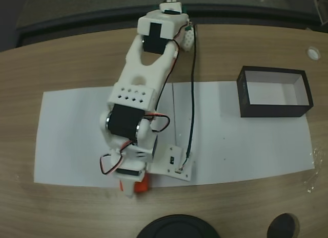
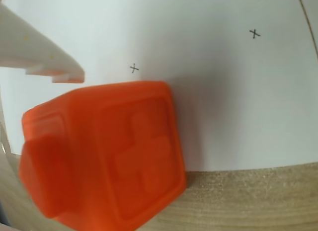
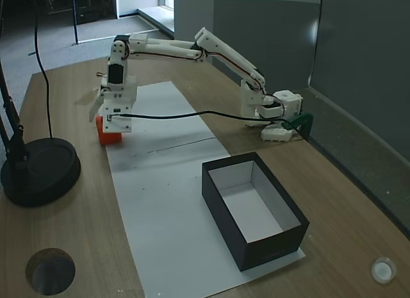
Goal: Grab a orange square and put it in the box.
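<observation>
In a fixed view the pincer (image 1: 134,189) covers the orange square (image 1: 143,185) at the paper's 6 o'clock edge. The wrist view shows one finger (image 2: 42,59) beside it (grip unclear). The box (image 3: 254,210) lies well apart.

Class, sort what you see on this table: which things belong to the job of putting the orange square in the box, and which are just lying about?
Belongs to the job:
orange square
box
gripper

Just lying about:
white paper sheet
black round stand base
round hole in the table
</observation>
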`<action>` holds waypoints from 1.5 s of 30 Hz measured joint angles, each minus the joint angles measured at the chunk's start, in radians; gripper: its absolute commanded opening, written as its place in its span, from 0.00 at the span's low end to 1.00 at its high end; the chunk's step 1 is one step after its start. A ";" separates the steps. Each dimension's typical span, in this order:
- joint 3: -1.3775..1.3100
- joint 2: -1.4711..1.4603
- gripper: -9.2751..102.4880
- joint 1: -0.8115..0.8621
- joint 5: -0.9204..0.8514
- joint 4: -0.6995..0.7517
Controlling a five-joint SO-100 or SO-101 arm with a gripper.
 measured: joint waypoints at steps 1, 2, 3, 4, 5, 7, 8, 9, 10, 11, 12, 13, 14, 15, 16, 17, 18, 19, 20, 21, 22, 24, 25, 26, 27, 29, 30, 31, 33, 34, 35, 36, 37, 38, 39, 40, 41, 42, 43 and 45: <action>-0.002 -0.009 0.37 0.000 0.000 0.000; -0.002 -0.018 0.36 -0.002 -0.002 0.000; -0.002 -0.025 0.34 -0.003 -0.003 -0.002; -0.002 -0.029 0.30 -0.005 -0.005 -0.002; -0.003 -0.031 0.25 -0.005 -0.005 -0.009; -0.015 -0.034 0.18 -0.005 -0.006 -0.014; -0.020 -0.034 0.17 -0.006 -0.006 -0.014; -0.025 -0.034 0.17 -0.009 -0.008 -0.014; -0.028 -0.034 0.17 -0.014 -0.017 -0.011; -0.031 -0.034 0.17 -0.017 -0.026 -0.006; -0.031 -0.034 0.17 -0.021 -0.029 0.002; -0.034 -0.034 0.17 -0.028 -0.029 0.017; -0.044 -0.034 0.17 -0.034 -0.031 0.035; -0.063 -0.034 0.17 -0.044 -0.031 0.069; -0.083 -0.031 0.16 -0.060 -0.031 0.115; -0.106 -0.020 0.16 -0.081 -0.031 0.144; -0.130 0.002 0.16 -0.104 -0.031 0.161; -0.147 0.040 0.16 -0.130 -0.031 0.166; -0.152 0.095 0.16 -0.160 -0.017 0.169; -0.152 0.164 0.16 -0.193 -0.002 0.169; -0.152 0.239 0.16 -0.229 0.009 0.169; -0.133 0.430 0.17 -0.334 0.018 0.169; -0.109 0.528 0.17 -0.399 0.021 0.169; -0.071 0.632 0.17 -0.482 0.023 0.169; -0.021 0.738 0.17 -0.575 0.025 0.169; 0.103 0.933 0.17 -0.756 0.025 0.169; 0.183 1.025 0.17 -0.845 0.023 0.169; 0.252 1.091 0.17 -0.904 0.023 0.169; 0.419 1.184 0.17 -1.000 0.009 0.169; 0.495 1.204 0.17 -1.031 -0.011 0.169; 0.581 1.213 0.17 -1.058 -0.032 0.169; 0.664 1.215 0.17 -1.083 -0.046 0.169; 0.739 1.213 0.17 -1.106 -0.055 0.167; 0.804 1.213 0.17 -1.120 -0.055 0.155; 0.853 1.213 0.17 -1.123 -0.055 0.138; 0.885 1.213 0.17 -1.123 -0.057 0.120; 0.907 1.213 0.17 -1.120 -0.058 0.098; 0.922 1.213 0.17 -1.120 -0.060 0.081; 0.937 1.213 0.17 -1.126 -0.061 0.058; 0.966 1.213 0.17 -1.138 -0.061 0.025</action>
